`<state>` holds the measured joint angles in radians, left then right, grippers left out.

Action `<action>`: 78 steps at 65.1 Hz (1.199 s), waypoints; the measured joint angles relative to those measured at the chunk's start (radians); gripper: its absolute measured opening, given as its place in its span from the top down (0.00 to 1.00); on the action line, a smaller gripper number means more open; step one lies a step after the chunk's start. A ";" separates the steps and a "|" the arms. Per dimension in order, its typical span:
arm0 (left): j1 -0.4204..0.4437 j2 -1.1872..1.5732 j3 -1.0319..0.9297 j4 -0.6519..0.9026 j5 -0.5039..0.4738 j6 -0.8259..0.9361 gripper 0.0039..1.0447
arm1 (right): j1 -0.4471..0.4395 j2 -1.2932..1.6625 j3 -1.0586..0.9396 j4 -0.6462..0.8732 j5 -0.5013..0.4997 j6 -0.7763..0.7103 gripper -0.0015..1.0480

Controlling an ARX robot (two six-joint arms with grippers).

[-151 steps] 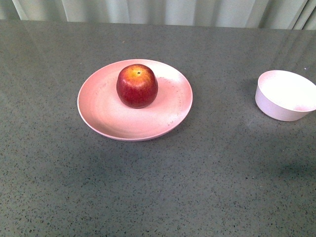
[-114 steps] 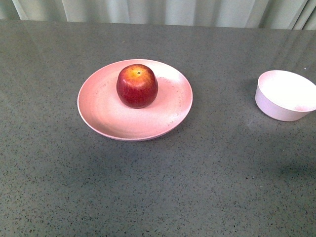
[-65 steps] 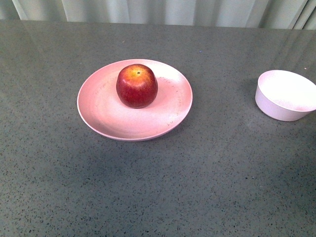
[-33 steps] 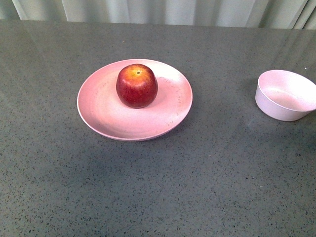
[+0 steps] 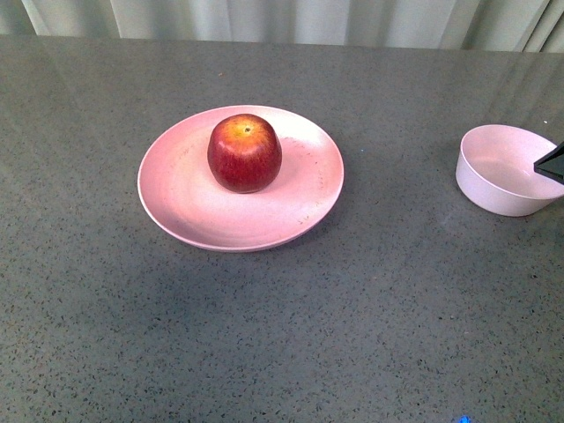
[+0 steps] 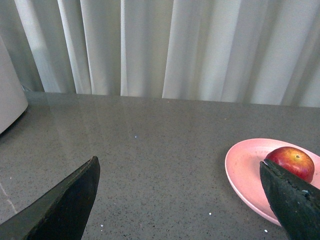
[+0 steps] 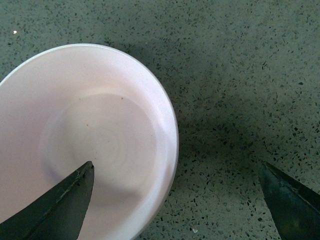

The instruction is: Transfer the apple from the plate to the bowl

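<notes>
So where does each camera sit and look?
Front: on the body, looking down at a glossy red apple on a wide pink plate and a small pale bowl; right gripper tip shows.
Left wrist: looks out towards curtains; open left gripper frames the same apple and plate.
Right wrist: looks down at a slant into the same bowl, fingers open.

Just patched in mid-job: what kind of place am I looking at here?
Probably a staged test bench rather than a lived-in kitchen: a grey speckled countertop, pale pleated curtains along its far edge, and the apple on the plate with an empty bowl set out.
</notes>
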<state>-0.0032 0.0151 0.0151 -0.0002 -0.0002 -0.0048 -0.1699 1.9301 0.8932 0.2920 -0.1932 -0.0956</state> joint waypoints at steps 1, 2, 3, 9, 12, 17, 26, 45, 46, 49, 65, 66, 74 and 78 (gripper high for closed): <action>0.000 0.000 0.000 0.000 0.000 0.000 0.08 | 0.002 0.005 0.005 -0.002 0.002 0.003 0.10; 0.000 0.000 0.000 0.000 0.000 0.000 0.08 | 0.003 0.008 0.007 -0.003 0.003 0.003 0.11; 0.000 0.000 0.000 0.000 0.000 0.000 0.08 | 0.005 0.010 0.010 -0.005 0.004 0.004 0.12; 0.000 0.000 0.000 0.000 0.000 0.000 0.08 | 0.012 0.026 0.024 -0.016 0.010 0.009 0.25; 0.000 0.000 0.000 0.000 0.000 0.000 0.08 | 0.014 0.032 0.029 -0.021 0.010 0.016 0.32; 0.000 0.000 0.000 0.000 0.000 0.000 0.08 | 0.018 0.039 0.035 -0.029 0.010 0.025 0.42; 0.000 0.000 0.000 0.000 0.000 0.000 0.08 | 0.021 0.043 0.043 -0.041 0.010 0.046 0.62; 0.000 0.000 0.000 0.000 0.000 0.000 0.08 | 0.043 0.043 0.057 -0.060 0.000 0.093 0.98; 0.000 0.000 0.000 0.000 0.000 0.000 0.08 | 0.045 0.043 0.058 -0.061 0.001 0.094 0.98; 0.000 0.000 0.000 0.000 0.000 0.000 0.08 | 0.058 0.043 0.062 -0.065 0.000 0.103 0.98; 0.000 0.000 0.000 0.000 0.000 0.000 0.08 | 0.175 0.045 0.084 -0.084 0.007 0.143 0.98; 0.000 0.000 0.000 0.000 0.000 0.000 0.08 | 0.184 0.046 0.086 -0.085 0.008 0.145 0.98; 0.000 0.000 0.000 0.000 0.000 0.000 0.08 | 0.234 0.068 0.108 -0.090 0.016 0.161 0.98; 0.000 0.000 0.000 0.000 0.000 0.000 0.08 | 0.245 0.077 0.116 -0.092 0.020 0.167 0.98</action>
<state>-0.0032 0.0151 0.0151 -0.0002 -0.0002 -0.0048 0.0750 2.0075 1.0092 0.1997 -0.1734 0.0715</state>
